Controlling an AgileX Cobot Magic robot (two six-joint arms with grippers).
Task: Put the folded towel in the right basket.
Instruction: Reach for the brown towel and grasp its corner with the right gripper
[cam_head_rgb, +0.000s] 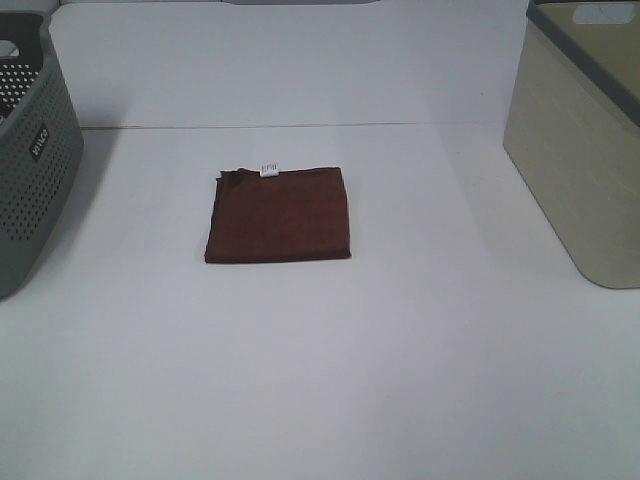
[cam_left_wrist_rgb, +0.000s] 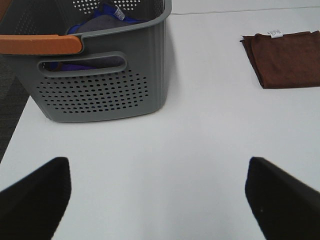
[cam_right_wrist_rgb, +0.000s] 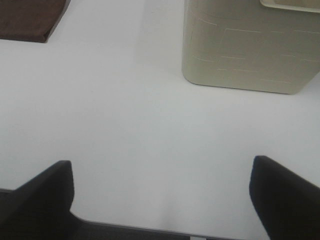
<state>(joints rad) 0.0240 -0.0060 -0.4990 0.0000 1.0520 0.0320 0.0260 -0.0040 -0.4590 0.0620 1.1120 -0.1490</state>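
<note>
A folded dark brown towel (cam_head_rgb: 279, 214) with a small white tag lies flat on the white table, in the middle of the exterior view. It also shows in the left wrist view (cam_left_wrist_rgb: 284, 58) and a corner of it in the right wrist view (cam_right_wrist_rgb: 31, 19). The right basket (cam_head_rgb: 585, 140) is beige with a grey rim, at the right edge; the right wrist view shows its wall (cam_right_wrist_rgb: 245, 47). Neither arm shows in the exterior view. My left gripper (cam_left_wrist_rgb: 157, 197) is open and empty over bare table. My right gripper (cam_right_wrist_rgb: 162, 197) is open and empty, near the table's front edge.
A grey perforated basket (cam_head_rgb: 30, 150) stands at the left edge. In the left wrist view it (cam_left_wrist_rgb: 100, 75) holds grey and blue cloth and has an orange handle (cam_left_wrist_rgb: 40, 44). The white table (cam_head_rgb: 320, 380) runs to a back edge behind the towel.
</note>
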